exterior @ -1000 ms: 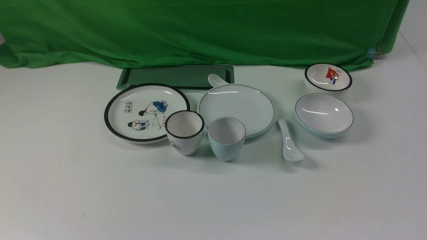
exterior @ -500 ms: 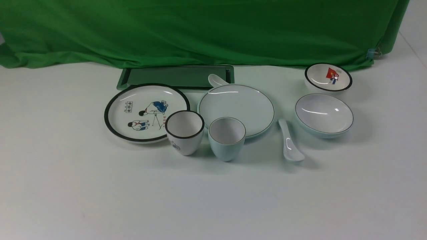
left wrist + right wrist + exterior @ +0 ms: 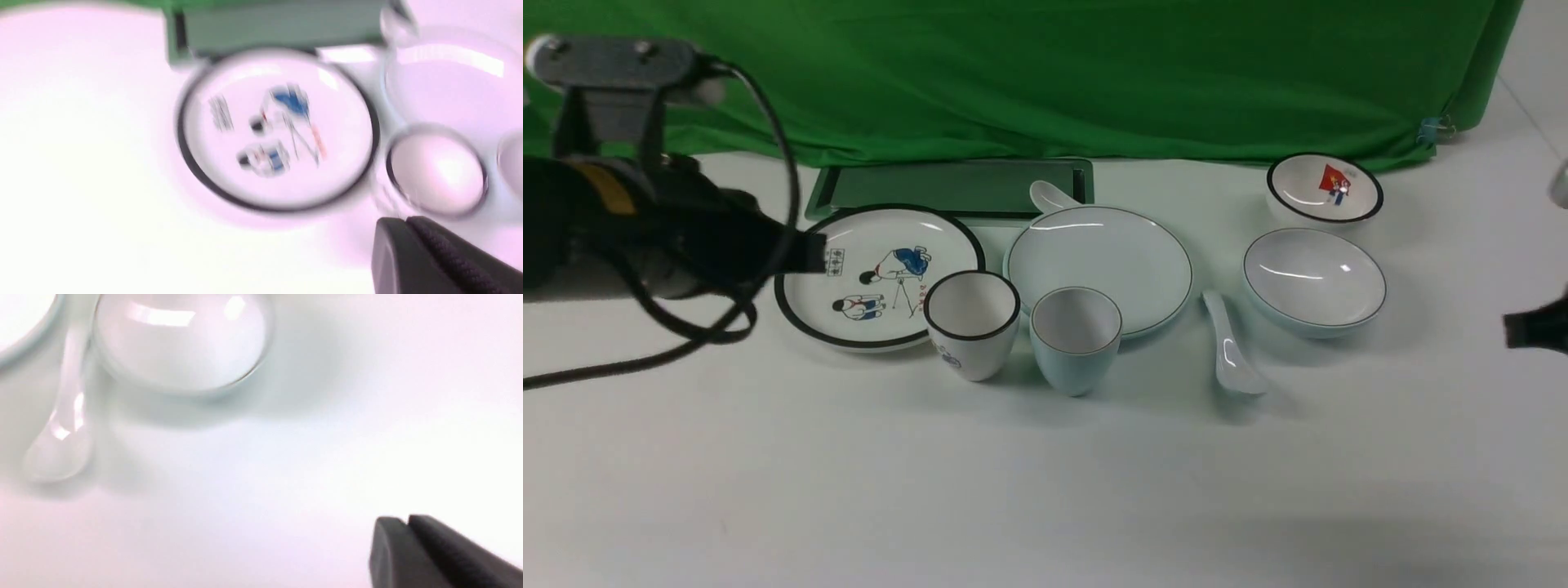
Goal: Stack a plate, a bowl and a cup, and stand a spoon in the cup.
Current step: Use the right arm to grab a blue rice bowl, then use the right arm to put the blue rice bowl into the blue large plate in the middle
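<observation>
Clearly nothing is stacked: bowl (image 3: 1313, 282), spoon (image 3: 1233, 351) and cup (image 3: 1076, 343) still need placing around the plate (image 3: 1101, 265); only the left jaws are clenched, both grippers empty.

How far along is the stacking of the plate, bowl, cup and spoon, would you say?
Nothing looks stacked: the pale bowl sits apart from the pale plate. Neither gripper's jaws hold anything. Left to do: bowl on plate, pale cup in bowl, spoon upright in cup.
</observation>
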